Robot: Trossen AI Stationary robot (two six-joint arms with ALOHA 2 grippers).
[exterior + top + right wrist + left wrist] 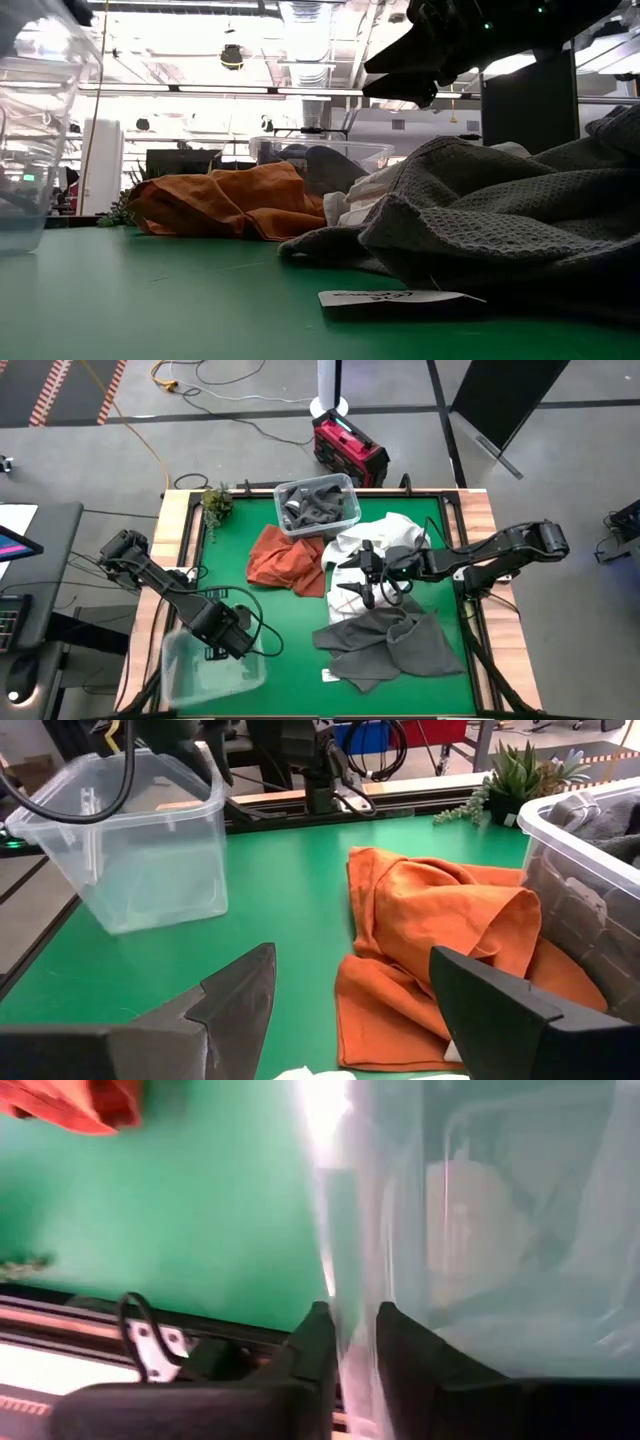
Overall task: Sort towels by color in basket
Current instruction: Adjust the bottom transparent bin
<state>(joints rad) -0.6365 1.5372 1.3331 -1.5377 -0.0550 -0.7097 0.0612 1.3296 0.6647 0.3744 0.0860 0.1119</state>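
1. We see the left gripper [232, 643] at the front left of the table, its fingers [315, 1345] pinched on the wall of an empty clear bin [205, 670]; the bin tilts off the green mat [270, 620]
2. The right gripper [362, 575] hangs above the middle of the table with its fingers [240, 990] spread wide, holding nothing
3. An orange towel [290, 558] lies crumpled on the mat, just in front of a second clear bin [317, 506] at the back
4. That back bin holds dark grey towels [315, 508]
5. A white towel [385, 538] lies right of the orange one, under the right arm; whether the two touch we cannot quite tell
6. A large grey towel [385, 640] is spread at the front right, with a small label [390, 298] beside its front edge
7. A small plant [217, 502] stands at the back left corner of the table
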